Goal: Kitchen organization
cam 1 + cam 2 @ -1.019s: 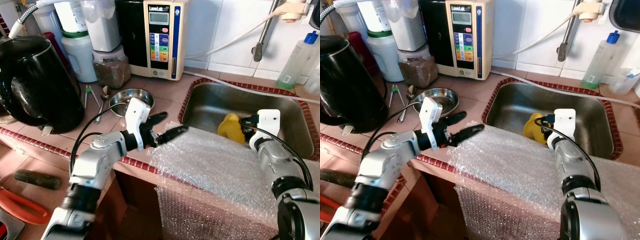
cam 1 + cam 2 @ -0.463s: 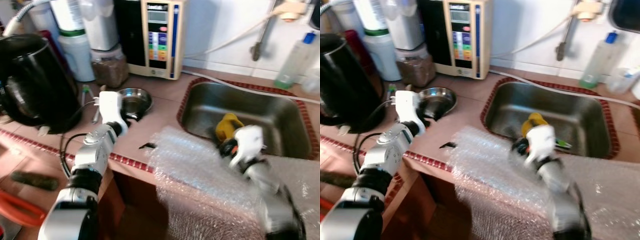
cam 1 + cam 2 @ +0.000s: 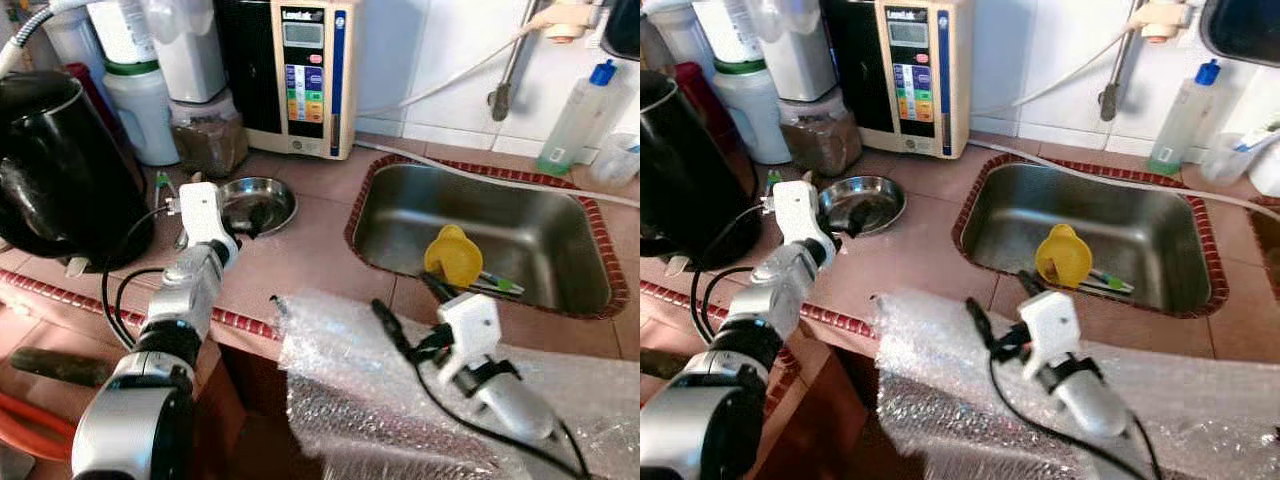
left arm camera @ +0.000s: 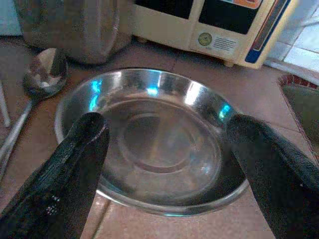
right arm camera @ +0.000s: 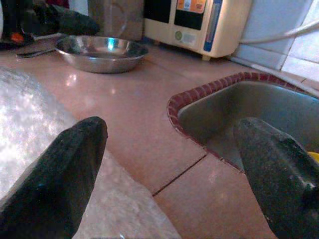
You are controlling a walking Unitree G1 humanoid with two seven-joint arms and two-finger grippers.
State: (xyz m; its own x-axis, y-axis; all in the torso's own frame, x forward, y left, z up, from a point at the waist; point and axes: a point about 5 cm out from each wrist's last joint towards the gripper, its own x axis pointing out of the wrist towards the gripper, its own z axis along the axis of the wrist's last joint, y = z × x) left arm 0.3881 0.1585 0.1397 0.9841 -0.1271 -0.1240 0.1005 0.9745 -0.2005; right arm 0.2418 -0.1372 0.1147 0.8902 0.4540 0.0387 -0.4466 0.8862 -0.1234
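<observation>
A steel bowl (image 3: 257, 202) sits on the tiled worktop (image 3: 310, 250) left of the sink (image 3: 478, 232), and it looks empty; the left wrist view shows its bare, shiny bottom. In the sink lie a yellow funnel (image 3: 452, 256) and a green-handled utensil (image 3: 497, 284) just beside it. Behind the bowl stand a jar of brown contents (image 3: 208, 140), white lidded tubs (image 3: 140, 112), a black kettle (image 3: 62, 165) and a cream water ioniser (image 3: 297, 75). A clear bottle with a blue cap (image 3: 575, 120) stands at the far right of the sink.

A sheet of bubble wrap (image 3: 350, 370) drapes over the front edge of the worktop.

The left gripper (image 4: 164, 149) hangs just above the bowl, its fingers (image 4: 75, 169) spread wide to either side of the rim, holding nothing. The right gripper (image 5: 169, 149) sits low over the bubble wrap, fingers (image 5: 55, 174) likewise wide apart and empty, pointing across the worktop toward the sink's brick-red edge.

The left wrist view brings out a spoon (image 4: 37, 79) lying beside the bowl, small in the head views. The right wrist view shows the bowl from the side, with the ioniser behind it.

A second ago the left gripper reached over the edge of the bubble wrap; it has since swung back to the bowl. The right gripper, then at the sink by the funnel, has drawn back over the wrap.
</observation>
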